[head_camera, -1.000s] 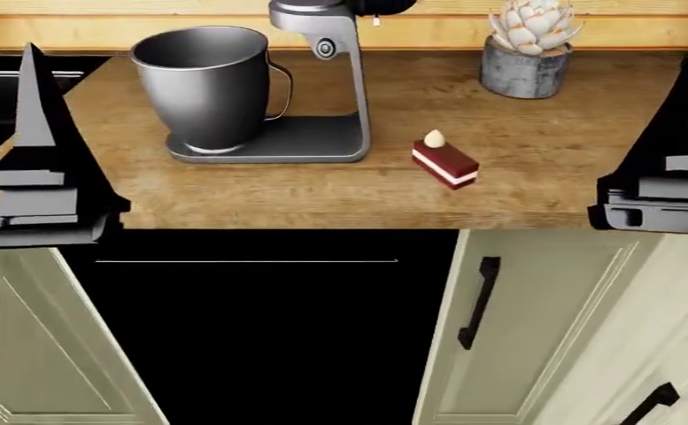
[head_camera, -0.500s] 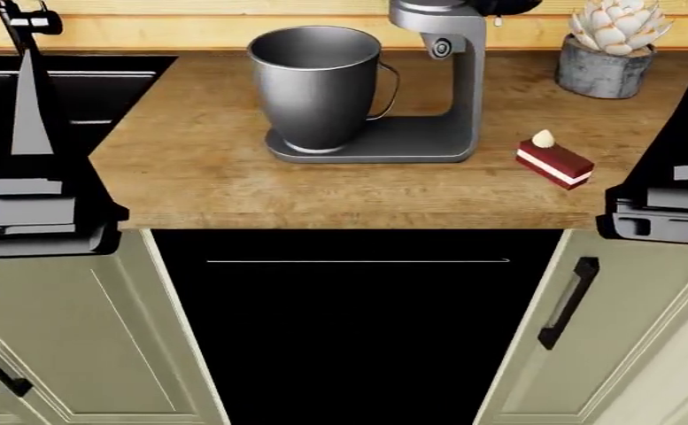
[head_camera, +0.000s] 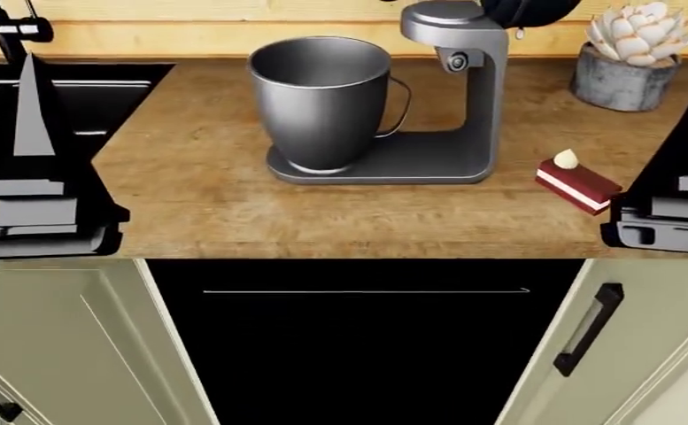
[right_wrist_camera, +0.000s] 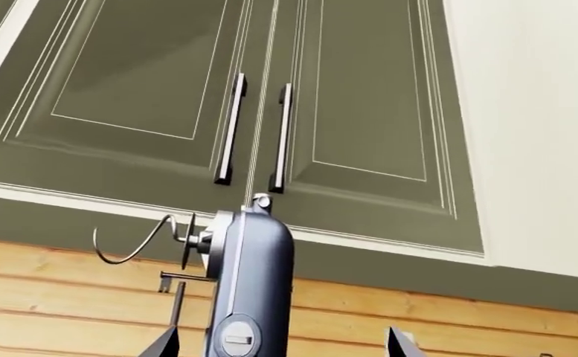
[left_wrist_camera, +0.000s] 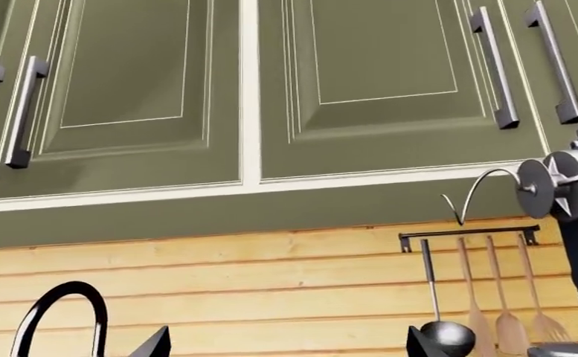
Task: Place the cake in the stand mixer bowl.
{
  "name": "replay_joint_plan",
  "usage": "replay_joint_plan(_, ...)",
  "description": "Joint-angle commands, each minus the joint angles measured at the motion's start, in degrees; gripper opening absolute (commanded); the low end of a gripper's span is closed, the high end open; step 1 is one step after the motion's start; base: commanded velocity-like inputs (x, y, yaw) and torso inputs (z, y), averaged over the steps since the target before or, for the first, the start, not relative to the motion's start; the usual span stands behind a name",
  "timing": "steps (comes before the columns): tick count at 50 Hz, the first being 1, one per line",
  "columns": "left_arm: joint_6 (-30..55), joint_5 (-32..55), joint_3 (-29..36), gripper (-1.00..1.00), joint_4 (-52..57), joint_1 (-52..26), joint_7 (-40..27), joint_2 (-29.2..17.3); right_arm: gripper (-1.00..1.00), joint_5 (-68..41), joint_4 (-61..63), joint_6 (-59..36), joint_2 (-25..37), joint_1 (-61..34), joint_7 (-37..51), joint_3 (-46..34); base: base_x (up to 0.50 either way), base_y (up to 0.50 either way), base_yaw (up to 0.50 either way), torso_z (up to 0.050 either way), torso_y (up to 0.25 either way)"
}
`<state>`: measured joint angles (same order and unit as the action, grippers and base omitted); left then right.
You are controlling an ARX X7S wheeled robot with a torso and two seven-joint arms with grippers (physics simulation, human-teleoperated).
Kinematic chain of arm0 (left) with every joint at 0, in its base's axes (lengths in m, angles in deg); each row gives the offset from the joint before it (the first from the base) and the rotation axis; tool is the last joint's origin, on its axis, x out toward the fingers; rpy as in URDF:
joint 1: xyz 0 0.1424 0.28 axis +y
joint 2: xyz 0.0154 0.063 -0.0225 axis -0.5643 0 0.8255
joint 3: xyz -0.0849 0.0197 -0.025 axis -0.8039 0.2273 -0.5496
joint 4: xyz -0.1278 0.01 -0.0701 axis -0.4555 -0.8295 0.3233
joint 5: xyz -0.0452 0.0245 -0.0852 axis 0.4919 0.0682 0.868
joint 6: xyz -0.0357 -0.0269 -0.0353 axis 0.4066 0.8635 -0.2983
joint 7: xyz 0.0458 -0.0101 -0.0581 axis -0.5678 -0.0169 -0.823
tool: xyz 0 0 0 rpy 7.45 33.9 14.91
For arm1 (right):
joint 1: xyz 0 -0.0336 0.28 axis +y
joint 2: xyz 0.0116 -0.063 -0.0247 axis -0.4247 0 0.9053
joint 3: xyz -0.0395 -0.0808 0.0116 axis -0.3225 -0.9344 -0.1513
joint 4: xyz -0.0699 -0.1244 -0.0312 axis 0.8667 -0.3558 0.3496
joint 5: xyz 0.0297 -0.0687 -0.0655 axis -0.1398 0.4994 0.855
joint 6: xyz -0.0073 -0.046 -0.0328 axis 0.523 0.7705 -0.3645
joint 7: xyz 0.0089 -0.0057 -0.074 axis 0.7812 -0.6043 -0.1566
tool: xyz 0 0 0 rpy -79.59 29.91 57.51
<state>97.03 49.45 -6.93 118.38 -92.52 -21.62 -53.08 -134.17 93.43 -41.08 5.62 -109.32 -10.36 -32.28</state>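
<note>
The cake (head_camera: 576,184), a red-brown slice with a white stripe and dollop, lies on the wooden counter (head_camera: 202,204) to the right of the mixer base. The dark grey stand mixer bowl (head_camera: 320,97) stands upright on the mixer's base, its thin handle toward the column. My left gripper (left_wrist_camera: 289,346) points up at the wall, open, with nothing between its fingers. My right gripper (right_wrist_camera: 283,346) is also open and raised, with the mixer head (right_wrist_camera: 251,282) behind it. In the head view the left arm (head_camera: 34,177) and right arm (head_camera: 680,190) stand in front of the counter edge, apart from the cake.
The stand mixer (head_camera: 476,97) rises to the right of the bowl. A succulent in a grey stone pot (head_camera: 630,62) sits at the back right. A black sink (head_camera: 78,97) with a faucet (head_camera: 7,22) lies to the left. Utensils (left_wrist_camera: 487,297) hang on the wall; cabinet doors (head_camera: 72,354) are below the counter.
The head view has shifted: mixer, bowl and cake slid right, then lower in the picture. The cake keeps its place on the counter. Both grippers stay open.
</note>
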Motion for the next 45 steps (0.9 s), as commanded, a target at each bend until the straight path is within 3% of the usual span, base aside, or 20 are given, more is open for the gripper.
replay_joint_plan(1,-1.4,-1.0,-0.3,1.0,-0.8,0.1,0.8,0.6,1.0,1.5,-0.2,3.9,1.1,-0.1,-0.9,-0.5,0.5,0.0,0.0,0.0,0.0)
replay_joint_plan(25,-1.9,-1.1,0.9,1.0,-1.0,-0.6,0.7,0.3,1.0,1.1,-0.7,5.2,1.9,-2.1,-0.7,-3.5,0.5,0.0,0.0,0.0,0.001)
replay_joint_plan(45,-2.9,-1.4,1.6,1.0,-1.0,-0.4,0.3,-0.3,1.0,0.6,-1.1,5.0,2.0,-2.4,-0.3,-5.2,0.0,0.0,0.0,0.0,0.001)
